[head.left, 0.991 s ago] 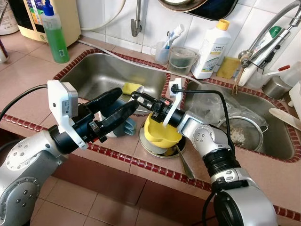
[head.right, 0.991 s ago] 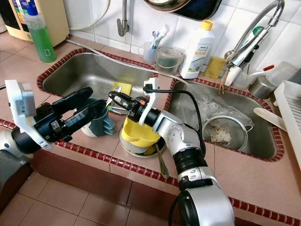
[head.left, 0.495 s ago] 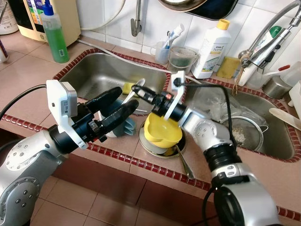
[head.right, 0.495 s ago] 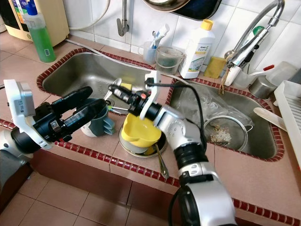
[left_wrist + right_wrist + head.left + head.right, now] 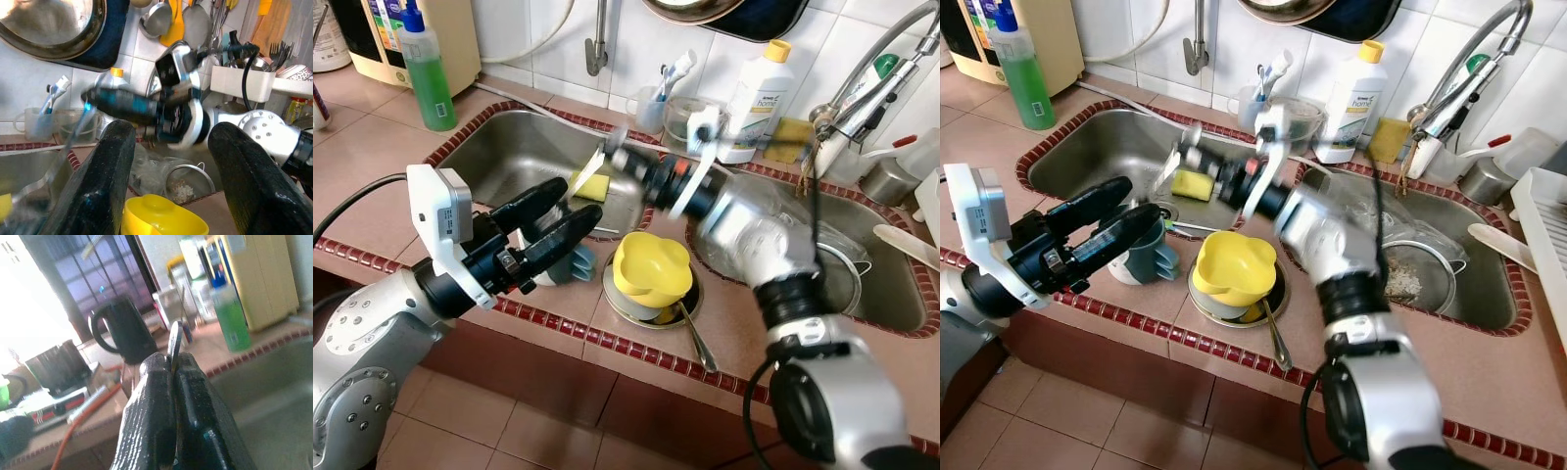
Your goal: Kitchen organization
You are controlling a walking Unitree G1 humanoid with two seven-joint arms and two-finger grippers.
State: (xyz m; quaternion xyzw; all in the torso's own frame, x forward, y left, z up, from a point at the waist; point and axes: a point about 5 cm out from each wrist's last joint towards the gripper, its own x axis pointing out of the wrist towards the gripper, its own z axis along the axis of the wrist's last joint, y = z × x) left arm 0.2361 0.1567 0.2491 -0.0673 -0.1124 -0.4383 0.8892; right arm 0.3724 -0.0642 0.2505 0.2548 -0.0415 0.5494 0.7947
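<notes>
My right gripper (image 5: 619, 158) is shut on a metal spoon (image 5: 591, 173), held up over the left sink basin (image 5: 509, 157) and blurred by motion. In the right wrist view the spoon (image 5: 174, 340) stands edge-on between the closed fingers (image 5: 154, 396). A yellow bowl (image 5: 651, 266) rests on stacked dishes (image 5: 646, 311) on the counter strip between the basins. My left gripper (image 5: 578, 203) is open above the front counter edge, just over a grey-blue cup (image 5: 578, 260). Its two fingers (image 5: 105, 186) frame the right arm and the yellow bowl (image 5: 164, 220).
A second spoon (image 5: 695, 338) lies by the dishes. A yellow sponge (image 5: 592, 185) sits in the left basin, a strainer (image 5: 847, 279) in the right one. Along the back stand a green soap bottle (image 5: 429, 78), a white bottle (image 5: 754, 98), cups (image 5: 656, 106) and the faucet (image 5: 867, 93).
My right gripper has risen and swung back from just above the yellow bowl to over the left basin, carrying the spoon. The left arm has stayed in place.
</notes>
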